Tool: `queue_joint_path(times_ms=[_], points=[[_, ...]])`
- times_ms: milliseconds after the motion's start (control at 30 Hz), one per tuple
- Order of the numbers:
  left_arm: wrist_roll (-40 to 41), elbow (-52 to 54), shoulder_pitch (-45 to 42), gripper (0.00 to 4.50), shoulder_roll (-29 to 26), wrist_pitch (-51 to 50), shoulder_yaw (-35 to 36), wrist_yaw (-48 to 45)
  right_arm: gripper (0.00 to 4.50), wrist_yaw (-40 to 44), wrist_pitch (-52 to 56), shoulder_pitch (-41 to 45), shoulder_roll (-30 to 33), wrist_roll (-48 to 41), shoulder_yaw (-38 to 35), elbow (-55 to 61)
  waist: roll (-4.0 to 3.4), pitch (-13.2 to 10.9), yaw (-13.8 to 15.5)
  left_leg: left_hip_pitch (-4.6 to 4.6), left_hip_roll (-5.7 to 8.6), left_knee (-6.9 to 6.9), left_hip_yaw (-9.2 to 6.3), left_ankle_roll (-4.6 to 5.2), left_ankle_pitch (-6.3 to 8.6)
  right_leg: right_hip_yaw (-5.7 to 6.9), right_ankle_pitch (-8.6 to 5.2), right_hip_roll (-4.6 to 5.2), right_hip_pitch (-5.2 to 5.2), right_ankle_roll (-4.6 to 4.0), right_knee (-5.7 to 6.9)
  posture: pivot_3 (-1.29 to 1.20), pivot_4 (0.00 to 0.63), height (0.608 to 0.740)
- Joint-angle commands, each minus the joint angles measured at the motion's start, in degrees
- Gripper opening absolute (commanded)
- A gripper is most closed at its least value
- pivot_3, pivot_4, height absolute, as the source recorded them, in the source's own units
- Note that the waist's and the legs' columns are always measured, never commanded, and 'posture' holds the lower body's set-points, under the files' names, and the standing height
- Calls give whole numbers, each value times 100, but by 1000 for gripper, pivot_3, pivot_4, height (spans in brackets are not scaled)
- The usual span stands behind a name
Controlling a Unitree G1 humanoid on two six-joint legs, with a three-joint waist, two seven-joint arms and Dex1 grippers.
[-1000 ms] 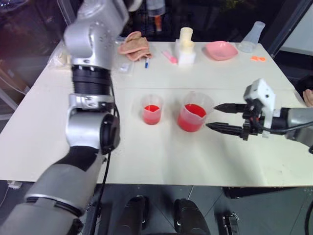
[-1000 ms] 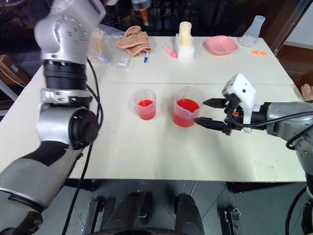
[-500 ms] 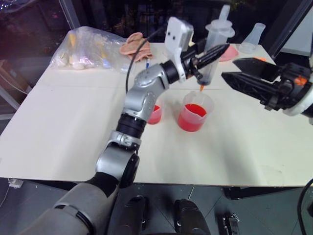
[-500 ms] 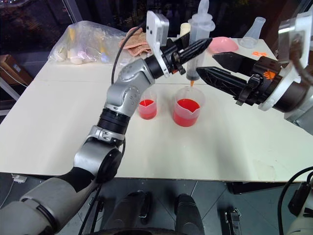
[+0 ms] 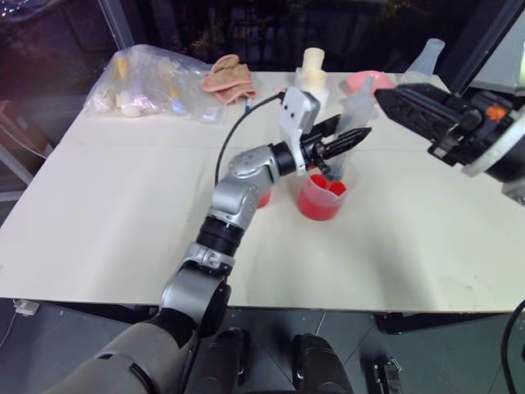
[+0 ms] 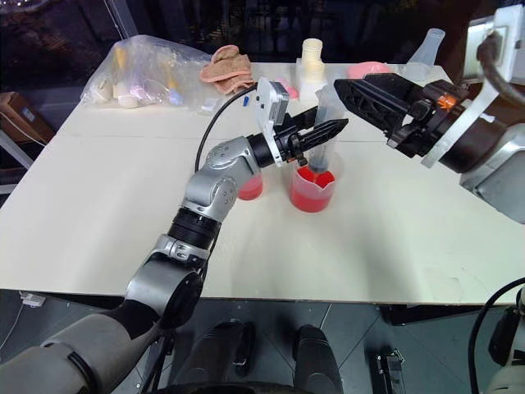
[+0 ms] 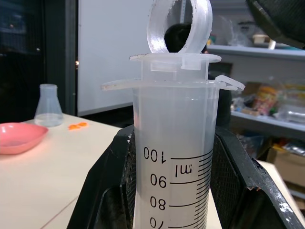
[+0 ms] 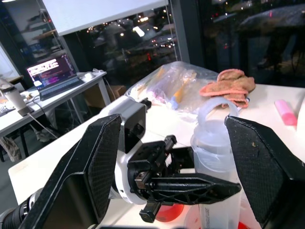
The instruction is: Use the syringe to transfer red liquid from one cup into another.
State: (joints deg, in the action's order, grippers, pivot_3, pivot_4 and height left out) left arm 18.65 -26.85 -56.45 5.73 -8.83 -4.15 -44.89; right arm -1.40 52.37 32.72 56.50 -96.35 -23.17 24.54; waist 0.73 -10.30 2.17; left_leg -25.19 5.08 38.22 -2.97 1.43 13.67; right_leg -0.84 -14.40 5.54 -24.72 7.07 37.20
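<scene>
The left gripper (image 5: 349, 141) holds the syringe (image 5: 354, 123) upright, its black fingers (image 5: 354, 136) closed on the clear tube. The syringe's low end dips into the big beaker (image 5: 322, 195) of red liquid (image 5: 317, 203). The right gripper (image 5: 410, 111) hangs above the tabletop (image 5: 107, 205), close to the syringe's top. A pink bowl (image 5: 367, 81) sits near the far edge.

syringe (image 7: 174, 157): clear plastic, black markings
liquid (image 6: 312, 182): bright red
bowl (image 7: 19, 136): pink
table (image 5: 115, 205): cream (plain)
cloth (image 5: 225, 75): peach
</scene>
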Motion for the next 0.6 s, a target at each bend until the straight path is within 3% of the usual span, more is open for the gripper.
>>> queue_joint_path(times_ms=[33, 600], points=[[-86, 102, -11, 1528, 74, 238, -81, 31, 3584, -32, -138, 101, -28, 108, 108, 35, 0, 0, 0, 0, 0, 0, 0, 0, 0, 0, 0, 0, 0, 0, 0, 0, 150, 740], [-182, 383, 303, 1528, 114, 167, -253, 44, 3584, -50, -253, 607, -978, 870, 923, -310, -3, 2, -15, 2, 0, 0, 0, 1, 0, 0, 0, -2, 1, 0, 1, 0, 150, 740]])
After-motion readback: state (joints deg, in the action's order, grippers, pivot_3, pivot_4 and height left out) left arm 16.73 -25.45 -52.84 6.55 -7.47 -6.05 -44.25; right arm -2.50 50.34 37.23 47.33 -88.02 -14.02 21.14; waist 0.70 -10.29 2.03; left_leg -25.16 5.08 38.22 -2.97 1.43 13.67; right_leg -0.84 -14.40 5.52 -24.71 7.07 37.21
